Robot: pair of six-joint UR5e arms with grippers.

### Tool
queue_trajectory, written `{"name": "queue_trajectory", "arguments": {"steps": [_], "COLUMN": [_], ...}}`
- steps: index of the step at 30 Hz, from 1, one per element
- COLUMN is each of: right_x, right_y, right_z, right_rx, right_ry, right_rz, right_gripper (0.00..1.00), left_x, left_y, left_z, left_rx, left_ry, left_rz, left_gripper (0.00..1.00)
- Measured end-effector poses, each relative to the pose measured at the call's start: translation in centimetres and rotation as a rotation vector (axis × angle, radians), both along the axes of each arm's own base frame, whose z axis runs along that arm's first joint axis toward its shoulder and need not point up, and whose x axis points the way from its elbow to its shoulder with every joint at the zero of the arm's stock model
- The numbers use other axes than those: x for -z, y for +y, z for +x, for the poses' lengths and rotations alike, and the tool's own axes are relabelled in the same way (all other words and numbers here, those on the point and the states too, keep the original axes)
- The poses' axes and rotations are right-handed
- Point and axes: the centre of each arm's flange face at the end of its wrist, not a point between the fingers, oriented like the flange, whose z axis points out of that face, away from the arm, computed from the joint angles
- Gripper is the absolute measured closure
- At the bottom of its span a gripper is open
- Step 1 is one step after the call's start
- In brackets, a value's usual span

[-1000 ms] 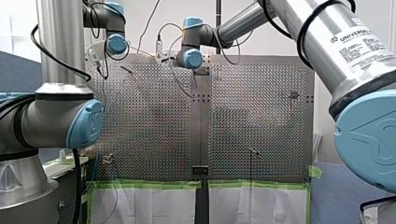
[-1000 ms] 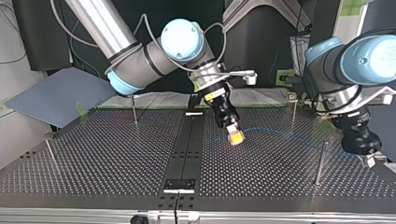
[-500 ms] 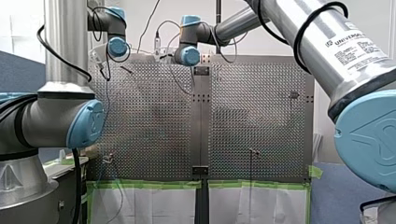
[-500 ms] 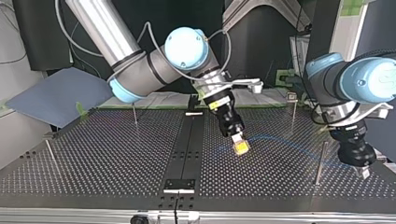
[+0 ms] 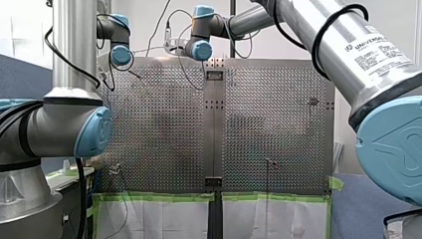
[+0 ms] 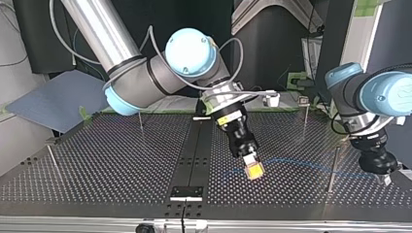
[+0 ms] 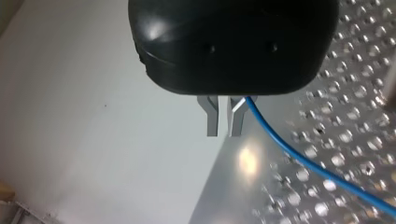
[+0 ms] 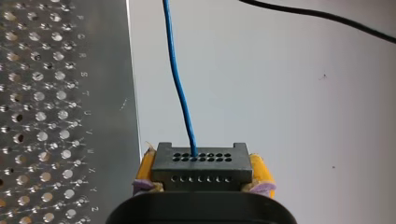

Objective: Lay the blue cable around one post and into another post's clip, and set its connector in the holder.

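Low at the top view's centre, my right gripper clamps the black connector between yellow pads. From it the blue cable runs rightward past a thin post to my left gripper, whose metal fingers are pinched narrow on it.

Brushed-metal table, punched with holes, gives a dull sheen beneath my right arm of satin metal tubing with glossy blue caps. The cable has a smooth blue plastic jacket. Its connector is matt black plastic (pierced by two rows of holes), flanked by rubbery-looking yellow pads, ragged at the edges. My left gripper shows a glossy black shell and bare metal fingers.
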Motion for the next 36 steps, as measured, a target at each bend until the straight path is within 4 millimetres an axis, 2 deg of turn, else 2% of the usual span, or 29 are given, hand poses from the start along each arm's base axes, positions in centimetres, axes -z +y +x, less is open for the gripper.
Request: {"name": "queue_trajectory", "arguments": {"steps": [13,20,27,36], "right_x": [0.8,2.8,5.2,6.7], "right_y": [-0.5,-1.1,-2.1,-3.6], "right_z": [0.1,0.6,1.1,0.9], "right_rx": [0.008,0.011,0.017,0.032], "right_ry": [0.017,0.042,0.059,0.071], "right_rz": [0.013,0.033,0.052,0.066], "right_gripper": [1.00,1.00,1.00,1.00], "left_x": [1.2,1.7,3.7,5.6], "left_y": [3.2,3.6,3.8,4.0], "left_z": [1.3,1.6,2.8,3.8], "left_rx": [-0.011,-0.007,0.016,0.034], "left_ry": [0.004,0.010,0.044,0.071], "left_rz": [-0.013,-0.017,-0.026,-0.036], "left_gripper": [0.85,0.83,0.83,0.83]}}
